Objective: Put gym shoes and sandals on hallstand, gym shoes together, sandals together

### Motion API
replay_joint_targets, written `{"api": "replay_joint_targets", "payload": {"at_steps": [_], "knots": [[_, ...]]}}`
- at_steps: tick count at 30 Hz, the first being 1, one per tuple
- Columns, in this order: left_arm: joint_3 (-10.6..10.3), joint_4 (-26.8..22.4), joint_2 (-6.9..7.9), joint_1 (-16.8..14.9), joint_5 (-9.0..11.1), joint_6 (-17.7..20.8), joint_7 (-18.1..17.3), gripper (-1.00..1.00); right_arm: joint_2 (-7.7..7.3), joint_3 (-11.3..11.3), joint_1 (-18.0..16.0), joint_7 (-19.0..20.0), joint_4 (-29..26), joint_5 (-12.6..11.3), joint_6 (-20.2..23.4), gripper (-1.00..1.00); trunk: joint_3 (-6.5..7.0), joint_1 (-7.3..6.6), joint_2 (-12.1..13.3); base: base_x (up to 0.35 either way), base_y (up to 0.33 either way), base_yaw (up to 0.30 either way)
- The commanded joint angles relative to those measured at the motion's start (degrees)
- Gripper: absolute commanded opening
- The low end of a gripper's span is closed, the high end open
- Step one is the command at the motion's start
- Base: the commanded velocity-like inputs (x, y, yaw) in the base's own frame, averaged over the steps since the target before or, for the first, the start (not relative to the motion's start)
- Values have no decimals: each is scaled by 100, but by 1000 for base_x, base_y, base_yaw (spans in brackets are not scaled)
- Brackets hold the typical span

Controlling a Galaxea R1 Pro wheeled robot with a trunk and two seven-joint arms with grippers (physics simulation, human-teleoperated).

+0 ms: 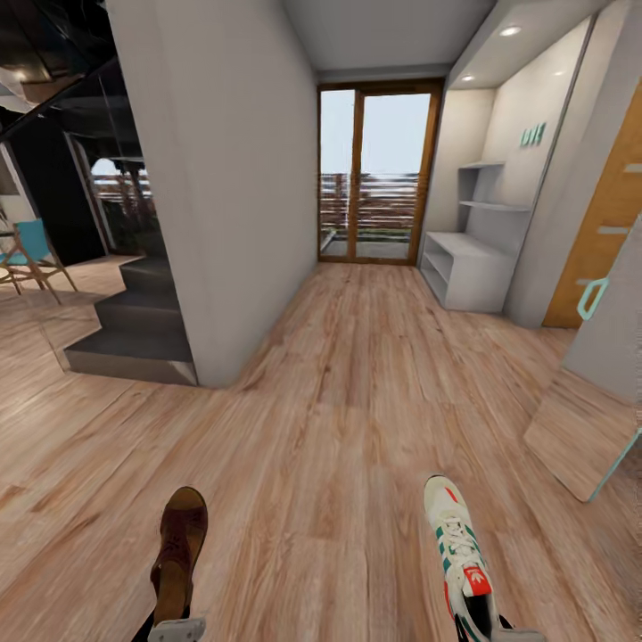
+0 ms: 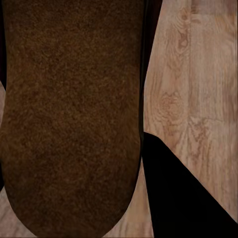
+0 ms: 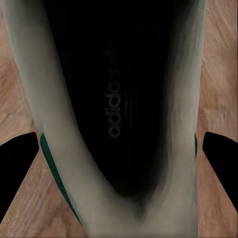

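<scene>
The left gripper (image 1: 176, 629) is pinching one sandal (image 1: 179, 544); the right gripper (image 1: 481, 629) is pinching one gym shoe (image 1: 457, 546). The hallstand (image 1: 464, 267) is waiting far ahead of both grippers, apparently without shoes yet.

A corridor with a light wood-plank floor (image 1: 357, 383) runs toward a glazed door (image 1: 379, 174) in a brown wooden frame, with pale sky and a slatted railing beyond it. A plain grey wall (image 1: 223, 160) juts in on the left, dark grey stairs (image 1: 138, 321) at its foot. Farther left stands a folding chair (image 1: 31, 254) with a turquoise seat. On the right, a recessed niche has ceiling spotlights (image 1: 510, 31), and an orange-brown wooden door (image 1: 602, 214) stands beside it.
</scene>
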Motion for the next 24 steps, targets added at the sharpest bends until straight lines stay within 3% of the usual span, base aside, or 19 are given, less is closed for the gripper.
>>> {"api": "replay_joint_targets", "payload": {"at_steps": [1, 10, 24], "knots": [[37, -1, -7, -2, -80, -15, 14, -100, 5, -40, -7, 22, 4, 54, -21, -100, -5, 2, -2, 337, 0, -265], [42, -1, -7, -2, -80, -15, 14, -100, 8, -40, -5, 22, 4, 55, -21, -100, -5, 2, -2, 337, 0, -239], [43, -1, -7, -2, -77, -15, 14, -100, 5, -40, -5, 22, 202, 57, -26, -100, -5, 2, -2, 338, 0, -19]]}}
